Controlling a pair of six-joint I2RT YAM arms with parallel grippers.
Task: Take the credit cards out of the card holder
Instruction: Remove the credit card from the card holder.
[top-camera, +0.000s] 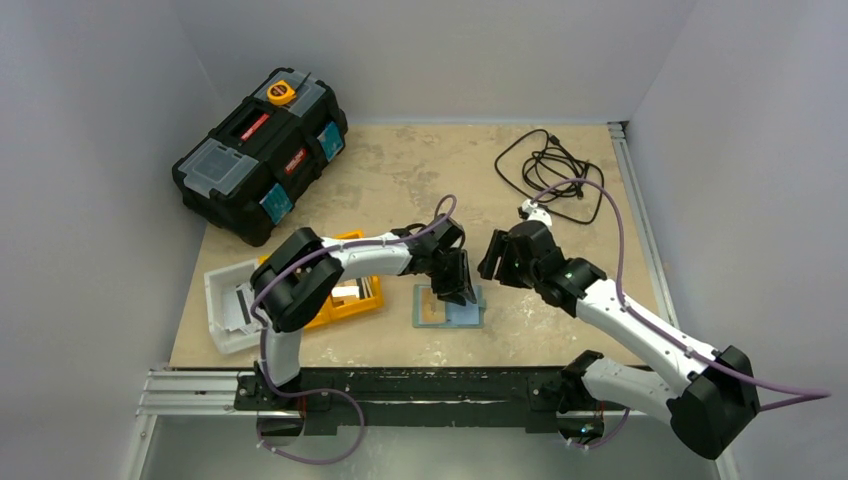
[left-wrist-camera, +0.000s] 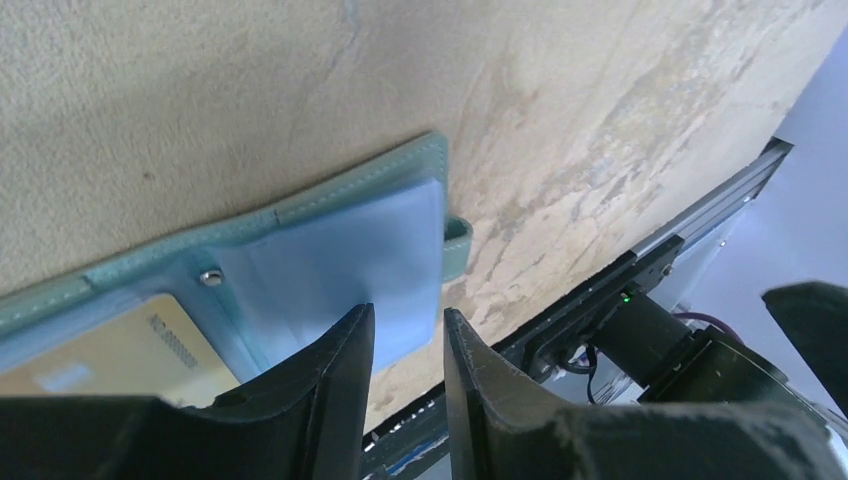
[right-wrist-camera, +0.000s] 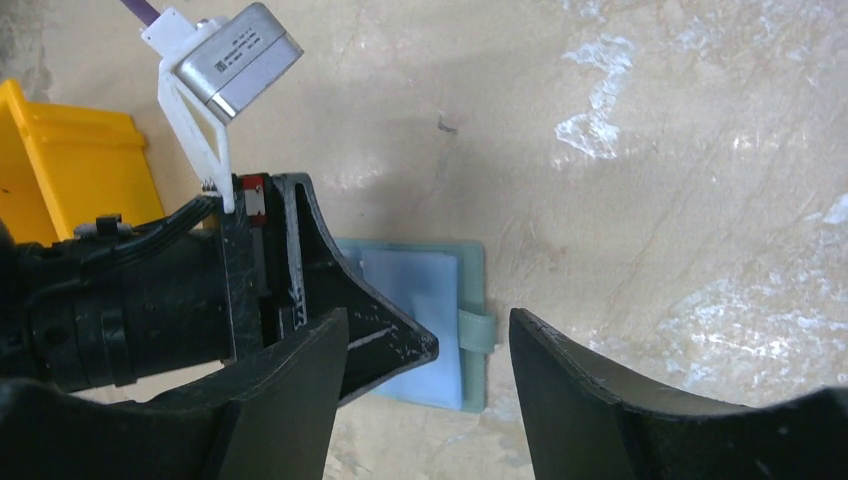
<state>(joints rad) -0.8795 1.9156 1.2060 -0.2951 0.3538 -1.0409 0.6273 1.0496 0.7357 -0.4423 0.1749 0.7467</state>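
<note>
Top view: the holder (top-camera: 449, 306) lies open and flat on the table (top-camera: 400, 180), just ahead of the gap between the two arms, with its long axis running left to right.
Card: one tan card (top-camera: 431, 304) shows in the holder's left half, its long side across the holder's own axis.
Other cards: the pale blue pocket on the right half hides whatever it carries, so I cannot tell (nothing pokes out of it).
Left gripper: the left gripper (left-wrist-camera: 405, 322) hangs right over the holder with its fingers a narrow gap apart and nothing between them. The tips sit above the blue pocket, and whether they touch it is not clear.
Right gripper: the right gripper (right-wrist-camera: 428, 325) is spread wide and empty. It stands just off the holder's right edge, with the strap tab (right-wrist-camera: 478, 330) under its gap.
Direction: from the left fingertips the card lies toward the robot's left, past the snap stud (left-wrist-camera: 211, 277) and across the fold.
Nearer arm: the left arm is nearer, since it is already above the holder while the right arm is beside it.
Likely need: a short sideways shift to the card's exposed edge, with the fingers turned to pinch a thin flat thing.
Risk: the two grippers crowd each other. One left finger shows between the right fingers in the right wrist view, so they could bump.
Nearby: an orange tray (top-camera: 350, 297) stands to the holder's left, apart from it.
</note>
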